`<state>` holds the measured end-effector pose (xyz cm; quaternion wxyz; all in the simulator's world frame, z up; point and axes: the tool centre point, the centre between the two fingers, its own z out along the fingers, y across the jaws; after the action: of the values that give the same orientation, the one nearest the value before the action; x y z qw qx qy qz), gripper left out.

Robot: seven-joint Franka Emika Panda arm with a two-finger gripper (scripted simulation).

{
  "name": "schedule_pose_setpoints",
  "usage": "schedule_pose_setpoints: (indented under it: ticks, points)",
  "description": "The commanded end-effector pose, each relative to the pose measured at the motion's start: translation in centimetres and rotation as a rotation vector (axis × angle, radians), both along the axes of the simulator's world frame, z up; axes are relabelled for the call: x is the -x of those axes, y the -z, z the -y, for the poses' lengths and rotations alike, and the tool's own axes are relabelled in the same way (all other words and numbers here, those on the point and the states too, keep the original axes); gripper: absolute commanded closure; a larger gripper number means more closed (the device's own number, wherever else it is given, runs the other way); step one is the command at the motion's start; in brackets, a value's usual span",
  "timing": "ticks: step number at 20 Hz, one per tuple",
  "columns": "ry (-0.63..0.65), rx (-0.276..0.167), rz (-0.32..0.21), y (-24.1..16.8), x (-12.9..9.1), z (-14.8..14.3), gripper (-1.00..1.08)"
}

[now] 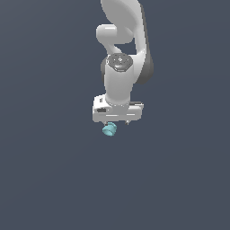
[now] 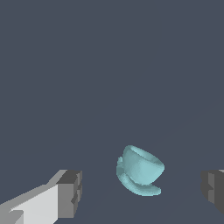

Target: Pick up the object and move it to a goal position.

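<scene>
The object [image 2: 140, 170] is a small light teal lump shaped like a cup on a curved rim, lying tilted on the dark floor. In the wrist view it sits between my two fingers, with a wide gap on each side and nothing touching it. One dark fingertip [image 2: 72, 192] shows on one side and the other fingertip [image 2: 213, 190] at the frame's edge. In the exterior view the object [image 1: 109, 130] peeks out just under the white hand, toward the exterior view's left. My gripper [image 1: 116, 123] is open above it.
A plain dark grey-blue floor [image 1: 54, 179] fills both views. The white arm [image 1: 121, 45] rises straight up behind the hand. No other objects show.
</scene>
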<state>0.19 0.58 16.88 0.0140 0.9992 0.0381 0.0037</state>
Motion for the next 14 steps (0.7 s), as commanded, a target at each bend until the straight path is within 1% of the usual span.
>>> schedule_pose_setpoints:
  ticks: [1, 4, 10, 14]
  points:
    - [0.000, 0.000, 0.000, 0.0, 0.0, 0.0, -0.92]
    - [0.002, 0.001, 0.000, 0.0, 0.0, 0.5, -0.92]
    - [0.008, 0.007, 0.003, -0.2, 0.3, 2.7, -0.92]
    - [0.008, 0.007, 0.002, -0.2, 0.3, 2.7, -0.92]
